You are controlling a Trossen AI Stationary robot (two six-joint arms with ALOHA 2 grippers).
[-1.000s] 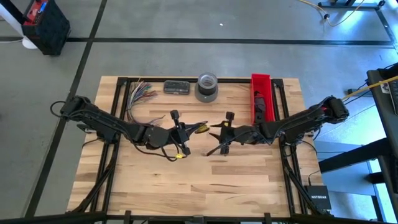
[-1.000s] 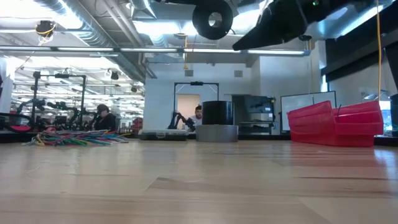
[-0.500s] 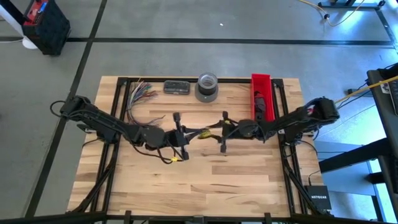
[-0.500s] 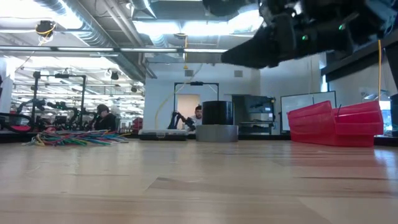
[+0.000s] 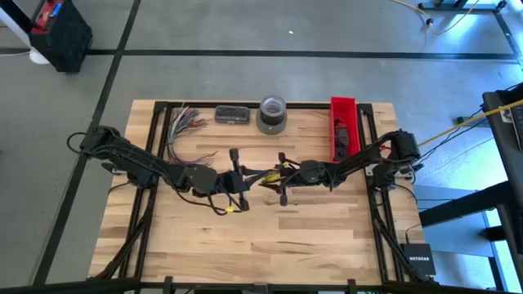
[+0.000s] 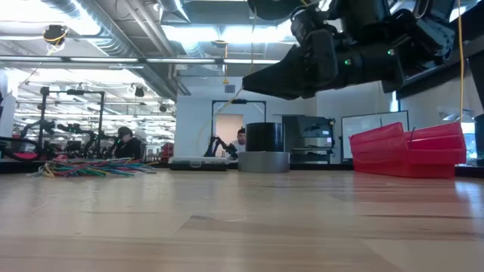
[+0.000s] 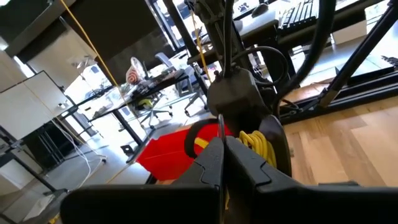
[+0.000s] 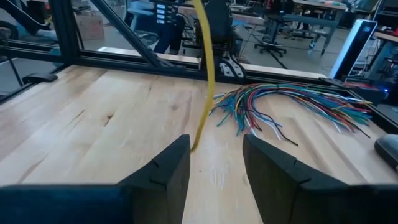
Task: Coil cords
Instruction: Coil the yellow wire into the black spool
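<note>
One thin cord (image 5: pixel 265 174), mid-frame in the high view, strung above the table (image 5: pixel 327 237). Left gripper (image 5: pixel 239 178) pinched together on it; right gripper (image 5: pixel 282 175) spread around it. Probably light, floppy, springy; best pinched close to the slack.

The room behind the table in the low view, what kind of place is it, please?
Most likely a robotics lab or workshop in an industrial hall. The bare ceiling ducts and pipes, a person at a desk among equipment, and the fan of coloured wires on the wooden table suggest this.
</note>
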